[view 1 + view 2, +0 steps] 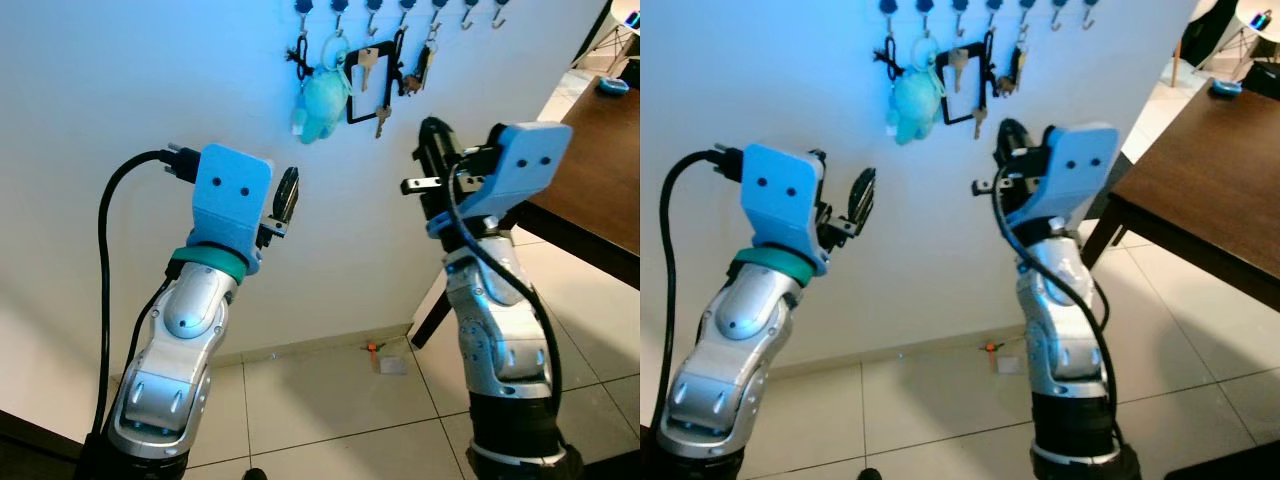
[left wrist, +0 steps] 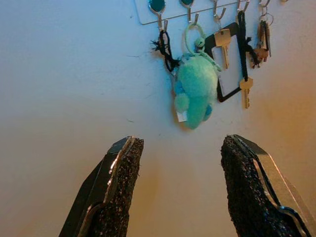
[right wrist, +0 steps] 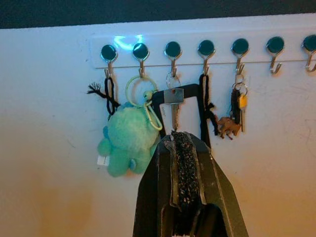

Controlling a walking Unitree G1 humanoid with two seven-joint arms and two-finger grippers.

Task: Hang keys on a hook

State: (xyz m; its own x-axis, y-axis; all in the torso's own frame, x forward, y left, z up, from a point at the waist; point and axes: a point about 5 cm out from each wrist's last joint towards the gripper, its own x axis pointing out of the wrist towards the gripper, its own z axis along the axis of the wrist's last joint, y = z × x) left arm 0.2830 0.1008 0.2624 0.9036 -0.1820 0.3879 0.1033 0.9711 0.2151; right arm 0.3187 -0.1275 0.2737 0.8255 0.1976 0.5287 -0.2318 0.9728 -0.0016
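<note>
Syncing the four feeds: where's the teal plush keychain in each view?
Left eye: plush keychain hangs top centre on the wall, below the hook rail.
Right eye: plush upper left of centre, above the left gripper.
Left wrist: plush upper centre, beyond the open fingers.
Right wrist: plush left of centre, beside the shut right gripper.
Shared landmark: black-framed card holder just right of the plush.

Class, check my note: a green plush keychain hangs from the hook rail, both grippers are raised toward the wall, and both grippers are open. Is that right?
Not quite. Only the left gripper is open, as the left wrist view shows. The right gripper is shut, its fingers pressed together in the right wrist view. The green plush keychain does hang from the hook rail, and both grippers are raised toward the wall.
</note>
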